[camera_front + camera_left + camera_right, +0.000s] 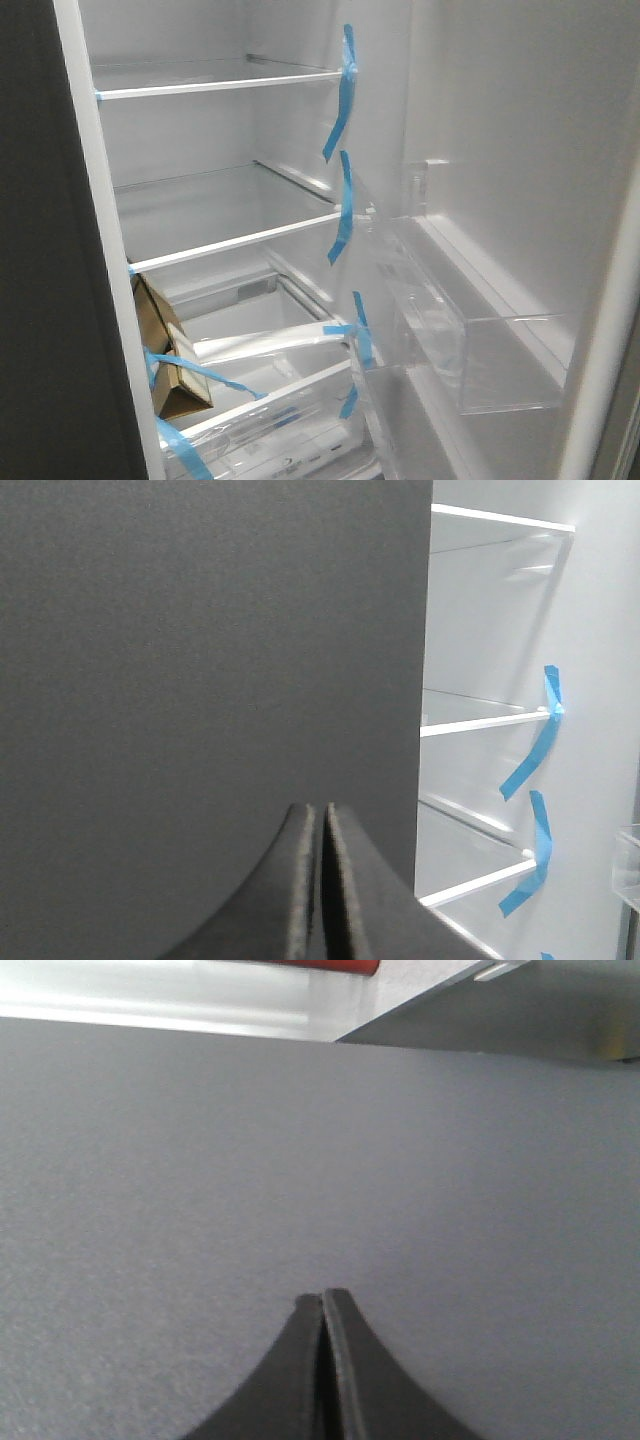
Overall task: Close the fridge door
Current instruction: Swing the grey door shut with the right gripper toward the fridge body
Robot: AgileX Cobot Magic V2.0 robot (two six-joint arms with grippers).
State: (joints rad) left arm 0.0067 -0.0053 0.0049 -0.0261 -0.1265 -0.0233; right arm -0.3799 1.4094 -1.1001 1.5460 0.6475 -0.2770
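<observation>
The fridge door [520, 150] stands open at the right of the front view. Its white inner lining faces me, a clear shelf bin [470, 350] hangs on it, and its pale edge [605, 340] runs down the right side. In the right wrist view my right gripper [322, 1298] is shut and empty, its tips close to a matte dark grey face [300, 1160], apparently the door's outer side. My left gripper [324, 810] is shut and empty in front of the neighbouring dark grey panel [200, 660], beside the open compartment. Neither gripper shows in the front view.
The fridge interior holds glass shelves [230, 85] and drawers [270, 420] fixed with blue tape [345, 90]. A brown cardboard box [165, 340] leans at the lower left. The neighbouring dark panel [40, 300] fills the left edge of the front view.
</observation>
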